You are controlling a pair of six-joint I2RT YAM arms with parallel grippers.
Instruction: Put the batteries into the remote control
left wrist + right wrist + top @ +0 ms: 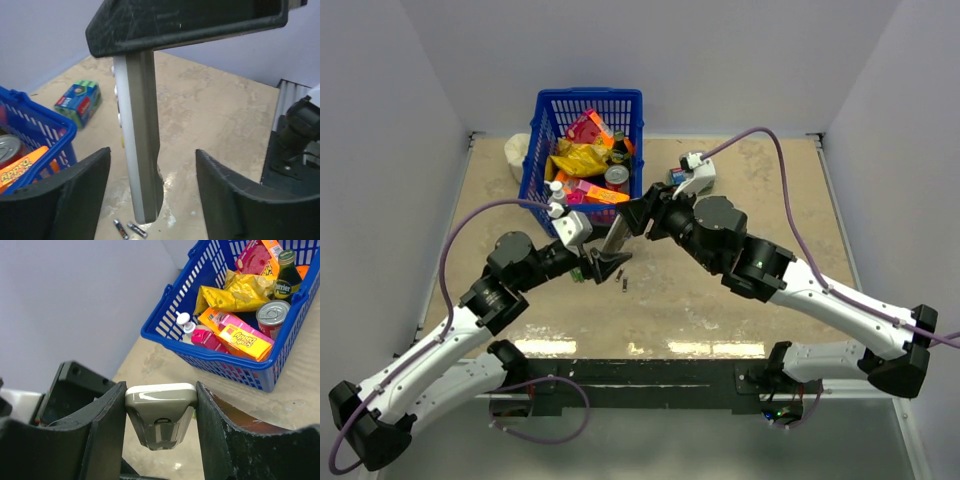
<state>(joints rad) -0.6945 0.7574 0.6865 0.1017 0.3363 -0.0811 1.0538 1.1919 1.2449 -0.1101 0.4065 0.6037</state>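
Remote (616, 240): held in the air over the middle of the table (740, 310), just in front of the basket (542, 150).
Long axis: steep, nearly upright; the gripped end is up and the free end points down at the table.
Batteries (120, 229): two, side by side on the table below the free end.
Right gripper (160, 407): clamped across the remote's upper end; the arm reaches in from the right.
Left gripper (152, 155): released; its fingers (75, 200) flank the remote's lower part with a gap on each side; the arm is angled in from the left.

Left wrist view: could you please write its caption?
Remote control hangs from right gripper between open left fingers; batteries below.
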